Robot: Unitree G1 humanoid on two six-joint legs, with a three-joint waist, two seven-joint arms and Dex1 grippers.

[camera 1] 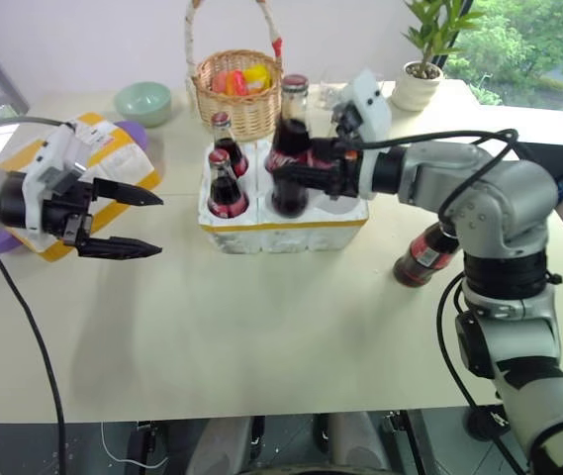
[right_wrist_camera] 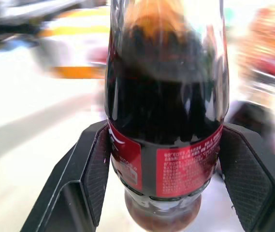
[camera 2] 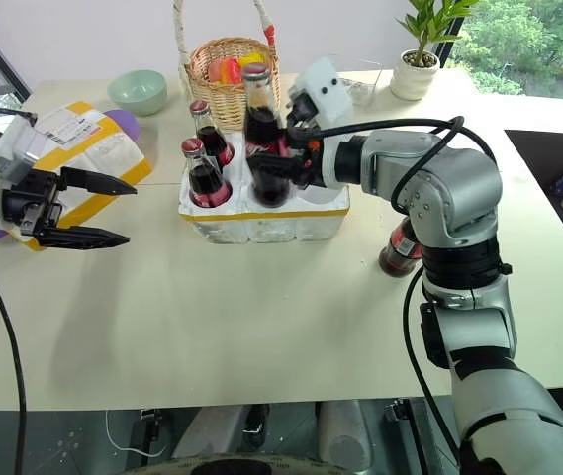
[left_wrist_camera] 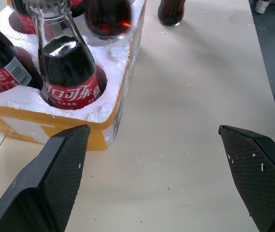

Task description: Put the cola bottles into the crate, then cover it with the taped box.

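The crate [camera 1: 283, 224], a white styrofoam block with a yellow band, sits mid-table. Two cola bottles [camera 1: 227, 186] [camera 1: 226, 137] stand in its left wells. My right gripper [camera 1: 287, 172] is shut on a third cola bottle [right_wrist_camera: 165, 87] by its labelled body and holds it upright over the crate's middle wells. Another cola bottle [camera 1: 422, 256] stands on the table behind my right forearm. My left gripper [camera 1: 152, 226] is open and empty, left of the crate, pointing toward it. The taped box [camera 1: 113, 150] lies at the far left behind that gripper.
A wicker basket [camera 1: 238, 94] with colourful items stands just behind the crate. A green bowl [camera 1: 144, 101] is at the back left and a potted plant [camera 1: 420, 84] at the back right. Bare tabletop [camera 1: 261, 327] stretches in front of the crate.
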